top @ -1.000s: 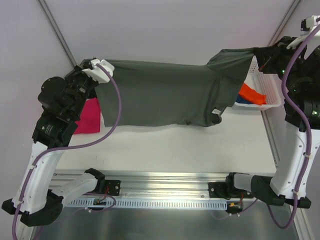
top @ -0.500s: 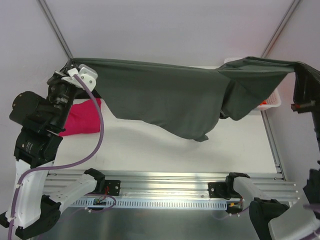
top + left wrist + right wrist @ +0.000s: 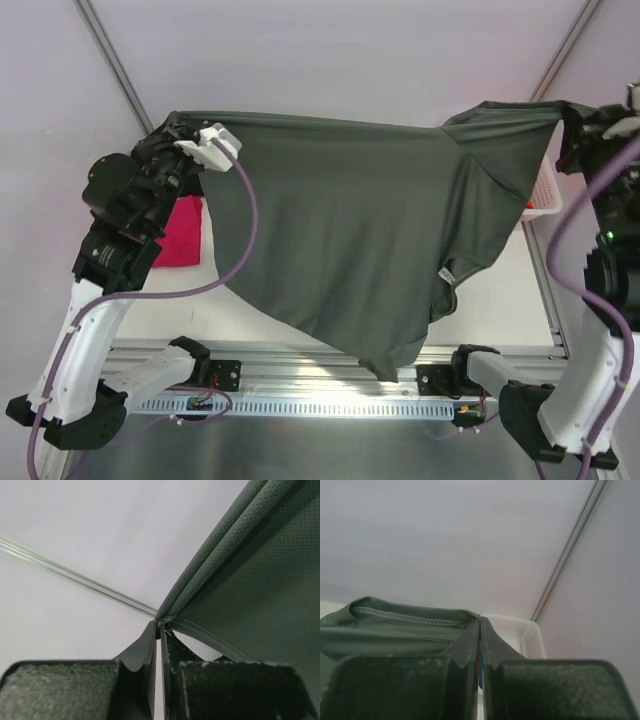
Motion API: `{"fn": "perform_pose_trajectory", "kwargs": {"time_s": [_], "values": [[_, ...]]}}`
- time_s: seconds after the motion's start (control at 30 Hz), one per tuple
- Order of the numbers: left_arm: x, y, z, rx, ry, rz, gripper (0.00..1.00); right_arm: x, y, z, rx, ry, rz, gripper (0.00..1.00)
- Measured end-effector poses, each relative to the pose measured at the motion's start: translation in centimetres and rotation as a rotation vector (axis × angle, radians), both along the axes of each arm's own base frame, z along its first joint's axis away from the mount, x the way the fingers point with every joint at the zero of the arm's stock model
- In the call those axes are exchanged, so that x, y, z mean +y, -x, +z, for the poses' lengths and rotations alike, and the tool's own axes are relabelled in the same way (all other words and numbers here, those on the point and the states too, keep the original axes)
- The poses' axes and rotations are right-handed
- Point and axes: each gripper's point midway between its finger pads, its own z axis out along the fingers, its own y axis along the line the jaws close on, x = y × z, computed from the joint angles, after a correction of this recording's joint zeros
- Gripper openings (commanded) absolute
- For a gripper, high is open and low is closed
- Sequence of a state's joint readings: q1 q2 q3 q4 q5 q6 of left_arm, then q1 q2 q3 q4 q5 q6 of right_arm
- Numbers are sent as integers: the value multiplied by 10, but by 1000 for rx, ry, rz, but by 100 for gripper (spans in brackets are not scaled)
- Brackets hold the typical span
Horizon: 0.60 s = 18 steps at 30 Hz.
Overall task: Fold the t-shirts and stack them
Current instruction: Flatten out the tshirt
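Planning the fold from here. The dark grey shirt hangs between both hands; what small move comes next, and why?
Probably lower both hands together to lay the dark grey t-shirt flat on the table: the left hand and right hand pinch its upper edge, and it hangs unfolded.

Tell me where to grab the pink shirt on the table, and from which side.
Probably pinch the pink shirt at its near edge, coming down from above: it lies flat, and the grey shirt hangs close on its right.

Overhead view from behind, 2 wrist close-ups (all share grey shirt (image 3: 360, 230))
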<state>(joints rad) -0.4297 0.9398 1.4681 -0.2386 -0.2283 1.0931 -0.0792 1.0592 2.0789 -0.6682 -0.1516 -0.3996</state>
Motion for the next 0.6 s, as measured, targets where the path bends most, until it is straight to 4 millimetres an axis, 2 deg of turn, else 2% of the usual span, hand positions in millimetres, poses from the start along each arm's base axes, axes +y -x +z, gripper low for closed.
{"fn": "perform_pose_trajectory", "kwargs": {"time_s": [0.1,0.17,0.23,0.33,0.43,0.57,0.6], "values": [[-1,-13,-12,36,-22,23,0,-5,-37,-34,120,51,-11,0],[0,-11,-10,29,-29,25,0,-8,-41,-46,160,74,-17,1],[5,-1,-3,0,-41,29,0,-8,-32,-51,171,102,-21,1],[17,26,5,-57,-55,31,0,-6,1,-43,126,128,-27,1],[27,54,7,-90,-47,18,0,0,48,-36,73,124,-19,1],[39,92,8,-89,15,-13,0,11,121,-41,27,92,9,1],[41,99,9,-87,32,-24,0,13,134,-44,25,90,11,1]]}}
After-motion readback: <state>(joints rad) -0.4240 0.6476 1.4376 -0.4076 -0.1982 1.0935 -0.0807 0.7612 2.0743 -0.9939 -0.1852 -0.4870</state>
